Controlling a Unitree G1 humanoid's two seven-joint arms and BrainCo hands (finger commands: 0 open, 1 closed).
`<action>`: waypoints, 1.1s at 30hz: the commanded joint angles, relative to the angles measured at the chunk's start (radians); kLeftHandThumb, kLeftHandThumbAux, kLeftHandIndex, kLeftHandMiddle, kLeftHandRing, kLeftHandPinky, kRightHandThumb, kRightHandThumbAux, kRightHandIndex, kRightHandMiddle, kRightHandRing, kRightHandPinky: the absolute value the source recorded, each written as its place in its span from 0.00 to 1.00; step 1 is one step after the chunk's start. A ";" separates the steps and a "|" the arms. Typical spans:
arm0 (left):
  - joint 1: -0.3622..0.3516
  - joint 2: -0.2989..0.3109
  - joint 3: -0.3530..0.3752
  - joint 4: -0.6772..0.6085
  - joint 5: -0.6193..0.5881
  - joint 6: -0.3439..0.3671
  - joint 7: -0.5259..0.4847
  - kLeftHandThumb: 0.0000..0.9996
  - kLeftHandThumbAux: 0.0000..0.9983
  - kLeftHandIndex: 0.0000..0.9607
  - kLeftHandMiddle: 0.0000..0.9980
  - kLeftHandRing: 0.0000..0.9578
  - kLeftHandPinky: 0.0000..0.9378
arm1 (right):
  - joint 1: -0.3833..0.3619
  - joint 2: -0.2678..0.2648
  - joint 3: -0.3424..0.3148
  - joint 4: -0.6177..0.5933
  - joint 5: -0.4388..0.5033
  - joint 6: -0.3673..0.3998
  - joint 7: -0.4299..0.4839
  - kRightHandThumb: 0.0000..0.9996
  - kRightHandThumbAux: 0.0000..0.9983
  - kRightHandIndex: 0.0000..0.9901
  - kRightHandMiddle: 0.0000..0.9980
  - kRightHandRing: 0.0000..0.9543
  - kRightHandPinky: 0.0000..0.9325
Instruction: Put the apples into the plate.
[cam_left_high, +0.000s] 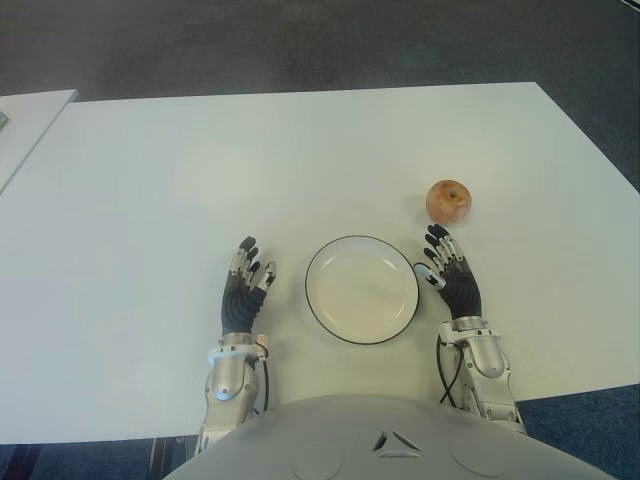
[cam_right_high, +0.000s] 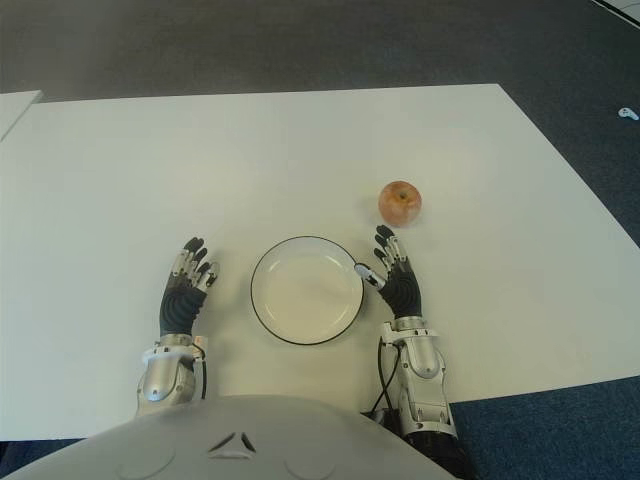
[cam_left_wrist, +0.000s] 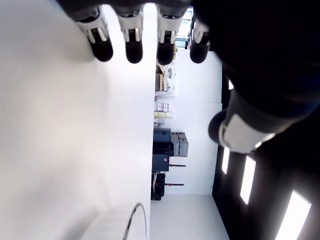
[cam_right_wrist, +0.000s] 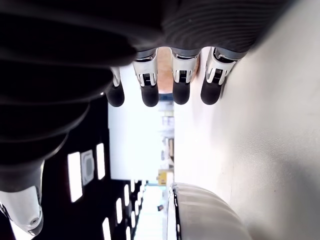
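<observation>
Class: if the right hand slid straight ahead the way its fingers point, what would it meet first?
Probably the apple: it lies just beyond the right hand, whose fingers point toward it. The line may pass slightly to the apple's left.

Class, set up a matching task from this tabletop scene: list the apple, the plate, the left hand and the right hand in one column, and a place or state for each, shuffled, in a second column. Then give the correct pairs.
Column one:
1. apple
2. plate
3. left hand
4. right hand

Column two:
A. open, left of the plate
B. empty, between the hands
C. on the table, beyond the right fingertips
D. open, right of the plate

Pairs: 1-C, 2-B, 3-A, 4-D
</observation>
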 joint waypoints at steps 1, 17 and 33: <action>0.044 -0.017 -0.028 0.004 0.003 0.038 0.007 0.07 0.67 0.01 0.00 0.00 0.00 | 0.018 -0.001 0.001 0.040 -0.006 0.057 -0.002 0.09 0.62 0.00 0.00 0.00 0.00; 0.097 -0.043 -0.080 -0.089 -0.041 0.123 0.060 0.02 0.72 0.02 0.01 0.00 0.00 | 0.009 0.006 -0.001 0.041 -0.006 0.052 -0.017 0.09 0.58 0.00 0.00 0.00 0.00; 0.084 -0.038 -0.107 -0.074 -0.037 0.122 0.090 0.03 0.70 0.02 0.00 0.00 0.00 | -0.017 -0.019 -0.016 0.034 0.037 0.042 0.031 0.10 0.57 0.00 0.00 0.00 0.00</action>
